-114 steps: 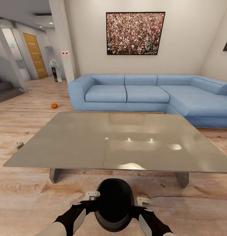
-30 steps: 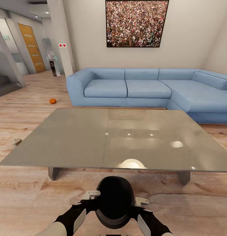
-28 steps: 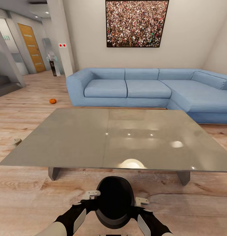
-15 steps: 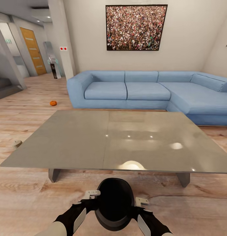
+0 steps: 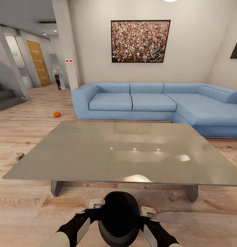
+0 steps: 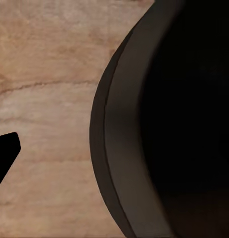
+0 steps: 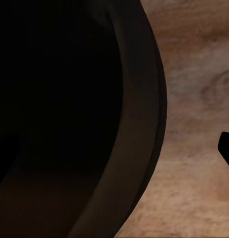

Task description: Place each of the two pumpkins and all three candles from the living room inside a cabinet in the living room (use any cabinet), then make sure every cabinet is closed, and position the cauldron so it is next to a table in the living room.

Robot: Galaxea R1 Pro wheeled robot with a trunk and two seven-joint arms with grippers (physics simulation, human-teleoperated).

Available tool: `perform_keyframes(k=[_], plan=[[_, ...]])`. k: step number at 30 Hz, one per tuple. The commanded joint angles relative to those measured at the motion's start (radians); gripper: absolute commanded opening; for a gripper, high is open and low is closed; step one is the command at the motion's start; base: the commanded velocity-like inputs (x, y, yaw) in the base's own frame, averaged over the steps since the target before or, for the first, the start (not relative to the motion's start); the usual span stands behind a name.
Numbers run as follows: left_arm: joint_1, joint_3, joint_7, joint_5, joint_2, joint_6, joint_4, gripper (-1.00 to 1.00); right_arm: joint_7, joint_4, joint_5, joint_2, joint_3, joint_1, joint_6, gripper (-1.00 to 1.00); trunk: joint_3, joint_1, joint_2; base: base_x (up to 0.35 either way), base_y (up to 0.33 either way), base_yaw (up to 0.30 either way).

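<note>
The black cauldron (image 5: 119,219) stands between the two arms just in front of the low grey table (image 5: 80,154), the left gripper (image 5: 96,203) and right gripper (image 5: 148,210) each open around its rim. One pumpkin (image 5: 57,114) lies on the floor (image 5: 29,120) left of the blue sofa (image 5: 132,101), and a candle (image 5: 19,156) sits near the table's left corner.

Table (image 5: 80,151): pale grey glossy top with white light reflections, grey legs. Cauldron (image 5: 119,219): black inside, dark grey rim. Pumpkin (image 5: 57,114): orange. Candle (image 5: 19,156): appears cream-white, too small to confirm. Sofa (image 5: 132,102): light blue. Floor (image 5: 26,206): light wood grain, tan and brown streaks. Picture (image 5: 140,41): dense multicoloured speckle, black frame. Door (image 5: 38,63): orange-brown wood. Walls: off-white.
</note>
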Motion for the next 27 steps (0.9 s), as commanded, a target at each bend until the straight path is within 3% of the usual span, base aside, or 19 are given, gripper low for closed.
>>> perform_keyframes(k=[1, 9, 27], plan=[[0.000, -0.007, 0.001, 0.010, 0.001, 0.011, -0.001, 1.00, -0.006, -0.002, -0.009, 0.000, 0.003, 0.000, 0.005, 1.00, 0.003, -0.001, 0.000, 0.000, 0.000, 0.000], [0.000, -0.007, 0.003, 0.011, 0.001, 0.045, -0.001, 1.00, -0.006, -0.002, -0.009, 0.000, 0.003, 0.001, 0.006, 1.00, 0.034, -0.004, 0.002, 0.000, 0.000, 0.000], [-0.001, -0.004, 0.007, 0.015, 0.003, 0.076, 0.005, 1.00, -0.007, -0.002, -0.008, 0.000, 0.003, 0.000, 0.006, 1.00, 0.090, -0.073, 0.128, 0.000, 0.000, 0.000]])
